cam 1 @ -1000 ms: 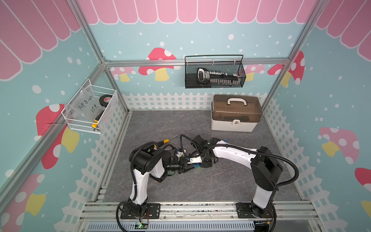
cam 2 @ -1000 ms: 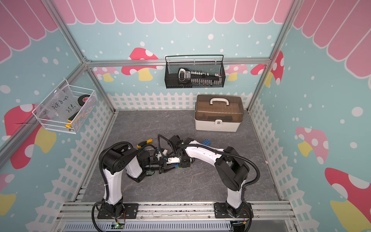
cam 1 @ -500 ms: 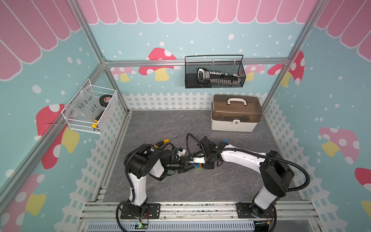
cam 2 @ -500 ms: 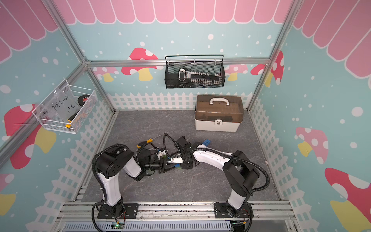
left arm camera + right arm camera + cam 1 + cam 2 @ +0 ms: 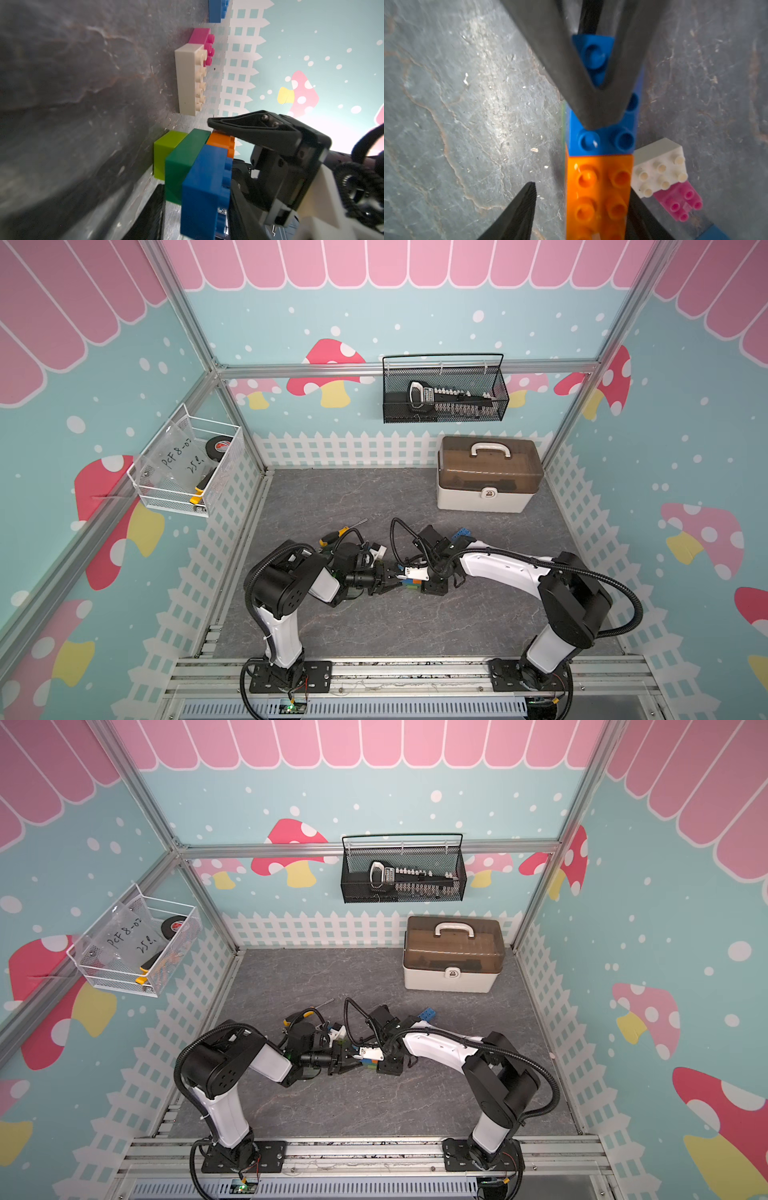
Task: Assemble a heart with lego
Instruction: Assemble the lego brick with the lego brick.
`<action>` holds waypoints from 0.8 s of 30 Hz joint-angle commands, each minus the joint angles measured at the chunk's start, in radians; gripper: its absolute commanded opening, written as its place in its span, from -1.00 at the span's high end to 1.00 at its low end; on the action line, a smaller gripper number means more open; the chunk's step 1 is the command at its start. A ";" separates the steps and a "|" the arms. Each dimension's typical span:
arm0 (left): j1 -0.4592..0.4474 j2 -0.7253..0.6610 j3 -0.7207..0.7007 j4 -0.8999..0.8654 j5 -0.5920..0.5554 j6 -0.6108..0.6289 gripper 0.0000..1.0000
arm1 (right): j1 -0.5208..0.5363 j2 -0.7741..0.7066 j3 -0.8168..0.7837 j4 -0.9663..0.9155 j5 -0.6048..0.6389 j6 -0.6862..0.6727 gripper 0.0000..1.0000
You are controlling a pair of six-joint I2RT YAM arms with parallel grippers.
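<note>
The heart, a joined stack of lime, dark green, blue and orange lego (image 5: 187,164), lies on the mat between both arms in both top views (image 5: 411,581) (image 5: 371,1061). My left gripper (image 5: 197,199) (image 5: 388,577) is shut on its blue brick, one finger under it and one over the studs. My right gripper (image 5: 581,191) (image 5: 420,584) stands open round the orange brick (image 5: 598,187), with a clear gap at one finger. Beside the stack lie a loose white brick (image 5: 658,166), a pink one (image 5: 679,199) and, farther off, a blue one (image 5: 462,534).
A yellow-handled screwdriver (image 5: 338,532) lies on the mat behind my left arm. A lidded toolbox (image 5: 488,475) stands at the back right. A black wire basket (image 5: 444,393) and a white wire basket (image 5: 187,468) hang on the walls. A white fence edges the mat.
My right gripper's jaws have opened off the orange brick. Both grippers and the stack have stayed almost in place. The left gripper keeps its hold.
</note>
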 commanded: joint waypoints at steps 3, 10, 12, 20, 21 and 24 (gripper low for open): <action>0.005 -0.017 0.025 -0.063 -0.011 0.037 0.20 | -0.031 -0.124 0.022 -0.017 -0.056 0.079 -0.32; 0.004 -0.027 0.029 -0.059 -0.018 0.034 -0.03 | -0.206 -0.247 -0.028 0.063 -0.063 0.387 -0.50; 0.005 -0.034 0.029 -0.064 -0.023 0.038 -0.09 | -0.232 -0.271 -0.061 0.109 -0.078 0.434 -0.51; 0.005 -0.062 0.028 -0.077 -0.028 0.038 -0.26 | -0.249 -0.257 -0.120 0.189 -0.105 0.538 -0.52; 0.005 -0.075 0.026 -0.085 -0.033 0.040 -0.28 | -0.249 -0.256 -0.120 0.193 -0.099 0.559 -0.53; 0.008 -0.144 0.038 -0.205 -0.051 0.093 -0.45 | -0.260 -0.258 -0.118 0.194 -0.062 0.630 -0.53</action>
